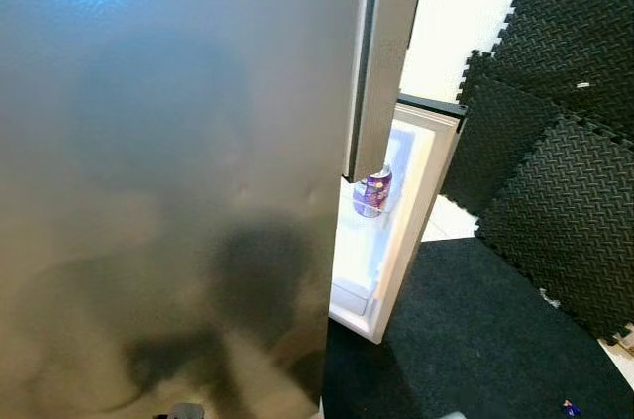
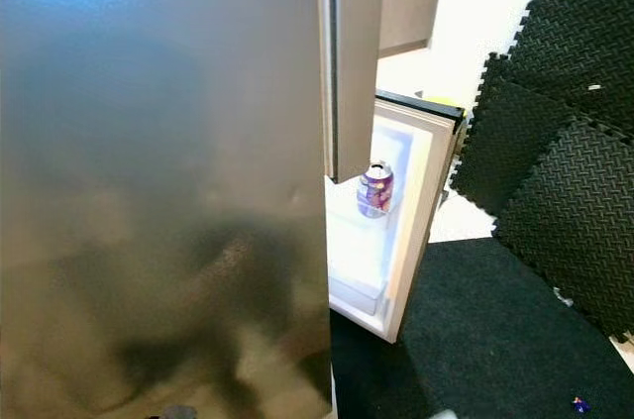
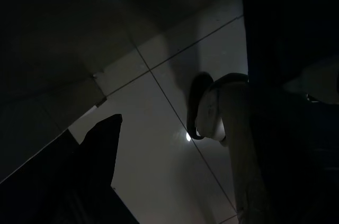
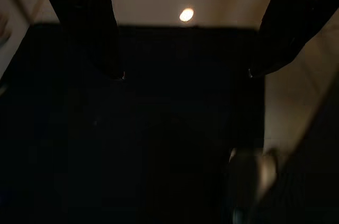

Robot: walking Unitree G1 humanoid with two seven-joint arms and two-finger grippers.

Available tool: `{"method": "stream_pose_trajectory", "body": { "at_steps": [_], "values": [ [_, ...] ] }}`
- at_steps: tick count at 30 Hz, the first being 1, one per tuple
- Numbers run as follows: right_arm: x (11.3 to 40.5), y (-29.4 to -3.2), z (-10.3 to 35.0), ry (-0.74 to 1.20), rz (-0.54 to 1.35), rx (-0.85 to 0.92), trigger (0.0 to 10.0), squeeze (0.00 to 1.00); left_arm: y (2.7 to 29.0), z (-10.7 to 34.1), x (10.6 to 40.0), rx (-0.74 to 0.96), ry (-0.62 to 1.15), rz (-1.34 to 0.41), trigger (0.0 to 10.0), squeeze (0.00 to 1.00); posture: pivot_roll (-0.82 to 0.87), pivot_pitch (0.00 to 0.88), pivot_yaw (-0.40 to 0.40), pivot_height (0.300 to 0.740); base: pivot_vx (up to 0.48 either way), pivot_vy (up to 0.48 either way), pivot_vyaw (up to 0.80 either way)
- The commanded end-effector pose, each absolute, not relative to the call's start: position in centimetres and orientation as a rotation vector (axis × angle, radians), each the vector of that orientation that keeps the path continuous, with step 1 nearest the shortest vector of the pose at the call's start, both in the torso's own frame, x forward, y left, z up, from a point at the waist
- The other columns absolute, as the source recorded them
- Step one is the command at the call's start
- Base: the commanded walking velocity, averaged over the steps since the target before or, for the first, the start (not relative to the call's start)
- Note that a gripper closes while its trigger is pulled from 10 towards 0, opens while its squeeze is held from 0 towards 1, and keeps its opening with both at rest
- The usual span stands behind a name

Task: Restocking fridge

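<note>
2 black fingers of the right gripper (image 4: 183, 73) hang spread wide apart with nothing between them, over a dark mat (image 4: 148, 144) and pale floor; that arm is moving. For the left gripper (image 3: 100, 155) only 1 dark finger can be made out over shaded floor tiles (image 3: 159, 75), so I cannot tell how it is set.

Further out, the steel fridge door (image 1: 168, 171) stands very close in front of the head. Past its edge, a lower door (image 2: 421, 211) is swung open, and 1 purple can (image 2: 375, 189) stands upright on its white door shelf (image 2: 359, 241).

To restock well, I judge the robot should step right for a clear view of the open compartment, then fetch an item with the empty right gripper. Black foam mats (image 1: 555, 171) lean nearby, so turning needs care.
</note>
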State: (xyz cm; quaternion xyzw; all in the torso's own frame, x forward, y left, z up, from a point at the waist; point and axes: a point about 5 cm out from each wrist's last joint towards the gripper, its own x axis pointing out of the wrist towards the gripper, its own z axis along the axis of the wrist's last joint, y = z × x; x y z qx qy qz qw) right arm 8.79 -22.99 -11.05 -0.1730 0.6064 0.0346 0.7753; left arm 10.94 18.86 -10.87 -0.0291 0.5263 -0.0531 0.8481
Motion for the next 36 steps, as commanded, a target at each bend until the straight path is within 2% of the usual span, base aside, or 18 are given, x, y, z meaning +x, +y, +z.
{"method": "stream_pose_trajectory", "body": {
  "at_steps": [1, 9, 36],
  "values": [
    [9.8, -22.5, -10.9, 1.276, 0.078, -0.345, 10.0, 0.0, 18.8, -11.0, 10.6, -0.046, 1.129, -0.122, 10.0, 0.0, -0.06, 0.0, 0.0, 0.74, 0.0, 0.0, 0.0],
    [11.8, -22.1, -10.5, 1.224, 0.085, -0.317, 10.0, 0.0, 19.0, -11.0, 10.5, -0.025, 1.157, -0.146, 10.0, 0.0, -0.05, 0.0, -0.002, 0.74, 0.0, 0.0, 0.0],
    [11.3, -22.2, -10.6, 1.248, 0.105, -0.327, 10.0, 0.0, 18.8, -11.2, 9.7, -0.034, 1.183, -0.159, 10.0, 0.0, -0.05, 0.0, -0.004, 0.74, 0.0, -0.478, 0.0]
  ]
}}
